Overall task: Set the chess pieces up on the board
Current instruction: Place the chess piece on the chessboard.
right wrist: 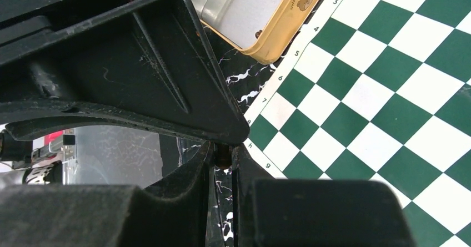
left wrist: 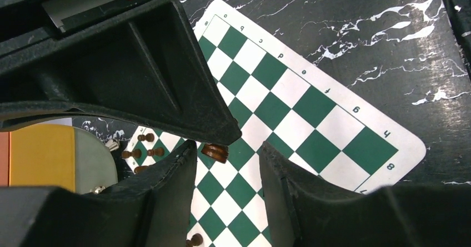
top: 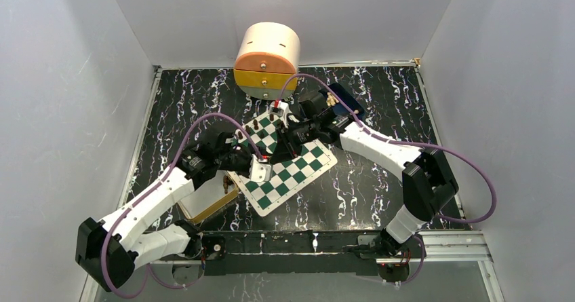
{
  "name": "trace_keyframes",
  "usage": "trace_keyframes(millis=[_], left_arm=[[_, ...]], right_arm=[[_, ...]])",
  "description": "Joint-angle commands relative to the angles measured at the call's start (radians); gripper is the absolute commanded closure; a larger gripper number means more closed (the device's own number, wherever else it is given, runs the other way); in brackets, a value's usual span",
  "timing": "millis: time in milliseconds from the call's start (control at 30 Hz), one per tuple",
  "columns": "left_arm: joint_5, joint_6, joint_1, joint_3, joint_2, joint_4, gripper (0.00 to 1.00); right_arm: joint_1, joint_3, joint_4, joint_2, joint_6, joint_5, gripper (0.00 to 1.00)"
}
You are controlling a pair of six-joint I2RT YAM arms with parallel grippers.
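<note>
Fingers (left wrist: 283,180) of my L hand (left wrist: 228,158) half open round a piece (left wrist: 215,151), off-centre: cd knock it. R hand (right wrist: 223,159) pinched shut on the same piece (right wrist: 223,154); cd slip.

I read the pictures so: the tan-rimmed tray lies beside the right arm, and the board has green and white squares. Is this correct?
Not quite. The tan-rimmed tray lies beside the left arm, not the right; the top external view shows it. The board has green and white squares, as you say.
</note>
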Motion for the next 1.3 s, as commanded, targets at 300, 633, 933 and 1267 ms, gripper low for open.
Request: trace_keyframes(millis=[300,633,933,1267], left_arm=[[-0.008,-0.021,-0.004,0.052,0.013,-0.015,0.72],[-0.119,-0.186,-0.004,0.076,0.04,0.02,0.82],[-0.2,-0.327,-0.004,0.061,0.044,0.09,0.89],[-0.298,-0.541,-0.003,0.03,0.06,0.222,0.93]], right_arm=[[-0.01,0.015,0.083,-0.002,0.059,-0.038,0.84],[-0.048,-0.056,0.204,-0.021,0.166,-0.021,0.82],[-0.111,-0.163,0.42,-0.055,0.33,-0.031,0.74],[-0.132,-0.25,0.611,-0.081,0.49,0.039,0.64]])
